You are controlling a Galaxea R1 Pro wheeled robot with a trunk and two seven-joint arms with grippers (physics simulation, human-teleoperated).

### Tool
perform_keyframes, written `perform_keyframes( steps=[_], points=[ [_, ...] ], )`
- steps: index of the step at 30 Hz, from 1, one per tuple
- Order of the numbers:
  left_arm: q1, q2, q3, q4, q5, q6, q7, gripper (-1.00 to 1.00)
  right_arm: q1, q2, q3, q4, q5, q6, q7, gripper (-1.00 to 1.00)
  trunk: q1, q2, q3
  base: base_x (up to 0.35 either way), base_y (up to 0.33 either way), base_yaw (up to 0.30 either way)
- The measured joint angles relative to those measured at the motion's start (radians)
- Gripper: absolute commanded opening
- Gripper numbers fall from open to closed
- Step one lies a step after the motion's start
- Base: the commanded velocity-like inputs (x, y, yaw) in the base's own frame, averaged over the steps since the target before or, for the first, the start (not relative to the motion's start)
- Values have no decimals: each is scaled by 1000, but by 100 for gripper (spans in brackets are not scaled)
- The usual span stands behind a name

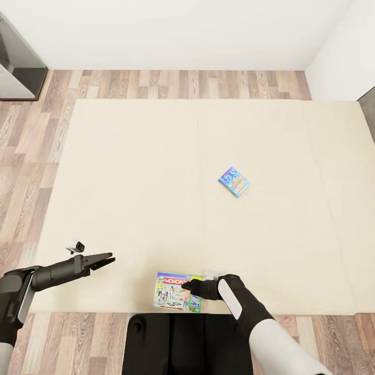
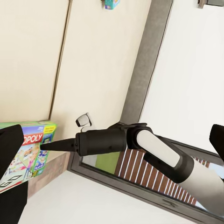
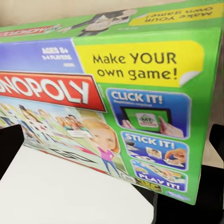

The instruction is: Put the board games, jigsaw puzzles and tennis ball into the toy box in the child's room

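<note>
Head view: robot stands at the near edge of the bed (image 1: 156,172), whose plain beige mattress takes up most of the frame, with wood-plank floor (image 1: 31,135) around it. Two board games lie on it. The large green-edged board game (image 1: 177,291), cartoon cover and red Monopoly banner, sits at lower centre of the frame, close to the mattress edge nearest the robot. The small blue board game (image 1: 234,181) lies right of centre, well apart from the large one and farther in. The right gripper (image 1: 195,288) is down over the right part of the large box; its dark fingers overlap the cover. In the right wrist view the box (image 3: 116,102) is very near, with a dark fingertip (image 3: 9,144) off one side and another at the opposite frame edge, so the jaws appear spread wide and straddling the box; no clamp on it is visible. Judgement: this is the approach to a grasp, the near box being taken first because it is within reach. The left gripper (image 1: 101,260) hovers at lower left of the frame over the mattress edge, fingers open wide apart, carrying nothing, likely parked clear of the working arm. Toy box and table are not in frame, so delivery awaits.
</note>
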Motion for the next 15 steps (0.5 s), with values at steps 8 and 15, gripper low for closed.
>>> perform_keyframes(
  steps=[8, 15],
  points=[
    [0, 0, 0, 0, 0, 0, 0, 100, 0, 4, 0, 0, 0, 0, 0, 100, 0, 0, 0, 0, 117, 0],
    [0, 0, 0, 0, 0, 0, 0, 100, 0, 4, 0, 0, 0, 0, 0, 100, 0, 0, 0, 0, 117, 0]
  ],
)
